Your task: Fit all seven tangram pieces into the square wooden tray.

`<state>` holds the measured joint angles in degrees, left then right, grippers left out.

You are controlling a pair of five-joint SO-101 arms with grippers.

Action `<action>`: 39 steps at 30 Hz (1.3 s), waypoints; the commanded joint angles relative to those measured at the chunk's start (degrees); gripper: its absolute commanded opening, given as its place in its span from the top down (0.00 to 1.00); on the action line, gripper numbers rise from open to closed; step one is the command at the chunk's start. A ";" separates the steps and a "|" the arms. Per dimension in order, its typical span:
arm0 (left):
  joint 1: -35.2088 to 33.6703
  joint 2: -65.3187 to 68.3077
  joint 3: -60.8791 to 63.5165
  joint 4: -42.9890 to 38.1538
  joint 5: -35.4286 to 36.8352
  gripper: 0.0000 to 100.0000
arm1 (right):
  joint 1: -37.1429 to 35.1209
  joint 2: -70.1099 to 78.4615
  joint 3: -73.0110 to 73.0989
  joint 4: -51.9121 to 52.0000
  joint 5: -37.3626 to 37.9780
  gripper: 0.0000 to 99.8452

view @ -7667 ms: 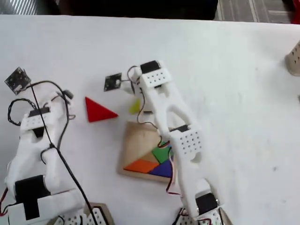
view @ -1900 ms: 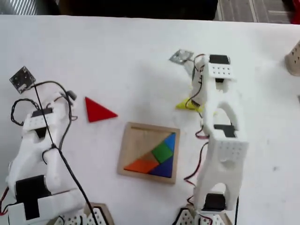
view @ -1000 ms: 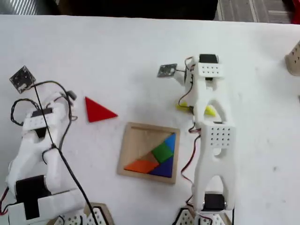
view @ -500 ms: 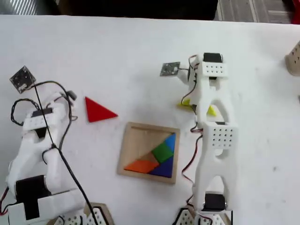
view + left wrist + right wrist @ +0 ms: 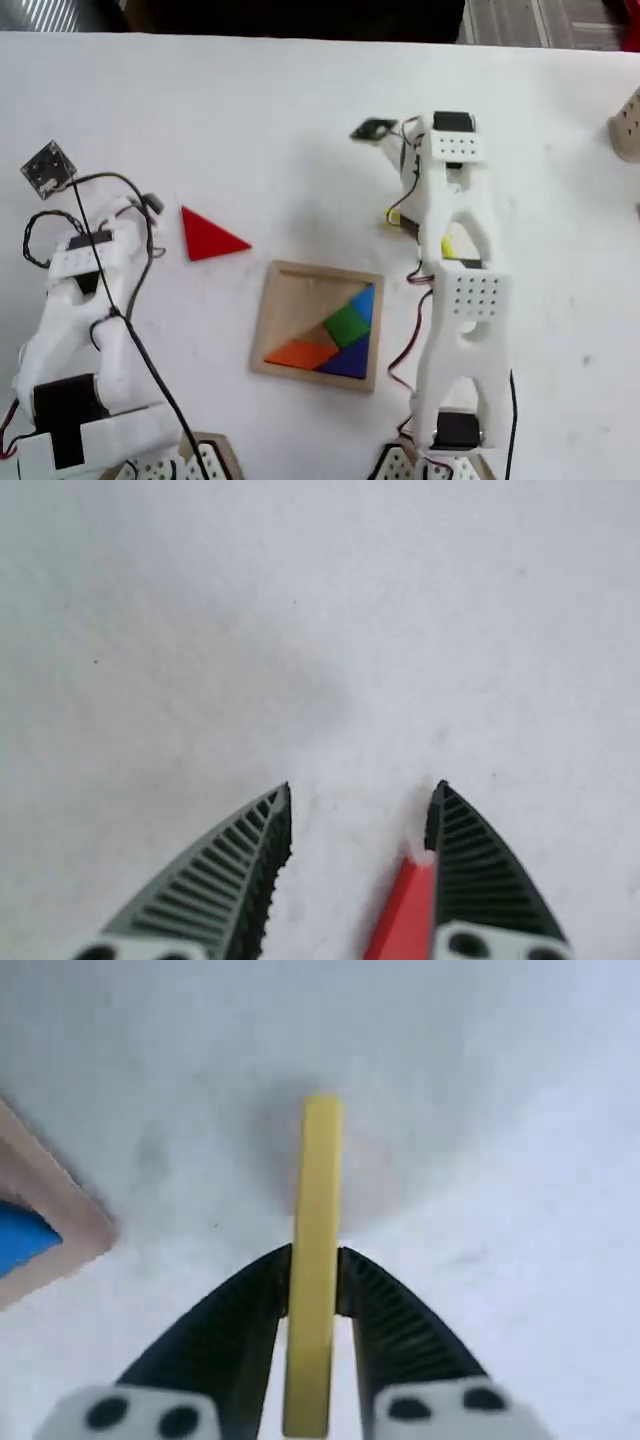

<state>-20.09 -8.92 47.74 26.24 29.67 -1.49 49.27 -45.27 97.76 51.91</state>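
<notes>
A: What is seen from the high view?

B: The tray (image 5: 295,305) is laid on the white bench (image 5: 250,110) between the two arms. An orange piece (image 5: 300,353), a green piece (image 5: 347,325) and blue pieces (image 5: 348,362) are fitted into its right part, and bare wood is left on the other side. The red triangle (image 5: 210,236) is laid flat on the bench between the left arm (image 5: 75,300) and the tray, apart from both. The yellow piece (image 5: 396,216) is partly hidden under the right arm (image 5: 455,260), beside the tray's far right corner.

A: And from the left wrist view?

B: The left hand (image 5: 360,792) is held wide open over the bench, with nothing gripped. The red triangle's edge is seen just beside one finger (image 5: 470,870). Whether the two are touching cannot be told.

A: And from the right wrist view?

B: The right hand (image 5: 314,1252) is closed on the yellow piece, which is gripped on edge between the two fingers, with its end stuck out past the fingertips. Whether the bench is touched by it cannot be told. A corner of the tray is seen to one side, with one of the blue pieces inside.
</notes>
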 commanded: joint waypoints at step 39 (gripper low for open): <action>0.66 -2.24 -0.26 -1.23 -0.79 0.77 | -44.09 -25.36 32.79 -4.53 -84.04 0.98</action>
<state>-20.09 -8.92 47.74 26.24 29.67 -43.52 24.75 -12.31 93.71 -31.43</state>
